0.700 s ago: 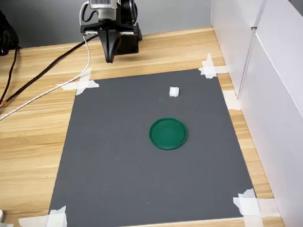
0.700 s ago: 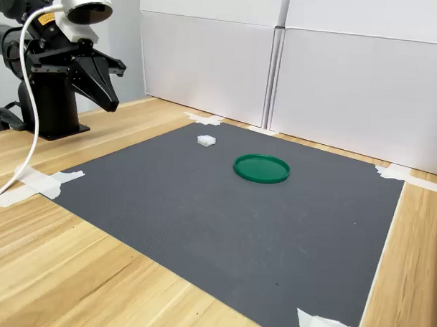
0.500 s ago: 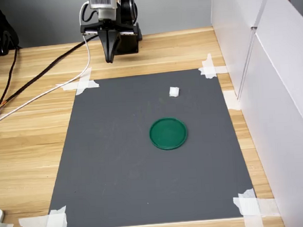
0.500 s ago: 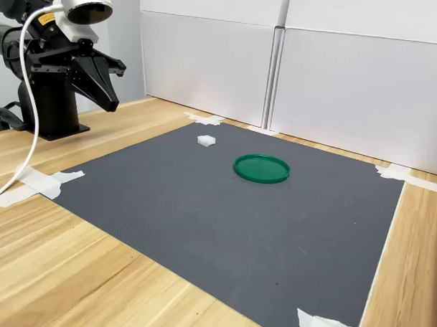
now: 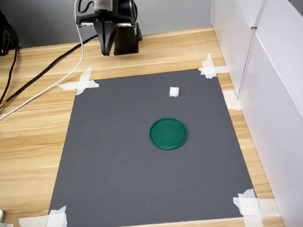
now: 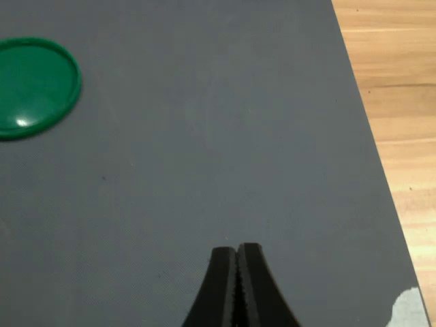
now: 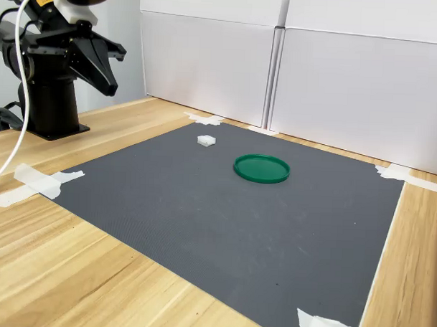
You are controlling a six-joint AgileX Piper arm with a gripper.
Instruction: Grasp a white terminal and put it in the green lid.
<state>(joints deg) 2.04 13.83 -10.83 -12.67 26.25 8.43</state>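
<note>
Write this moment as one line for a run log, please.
pincer: shut, empty, raised over the wood behind the mat | white block: on grey mat, untouched | green lid: empty, apart from block

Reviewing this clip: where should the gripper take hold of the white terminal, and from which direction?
Likely from straight above, jaws closing on two opposite side faces. The white terminal is a small blocky piece lying alone on the grey mat, clear of the green lid. The gripper, now shut, must open first.
</note>
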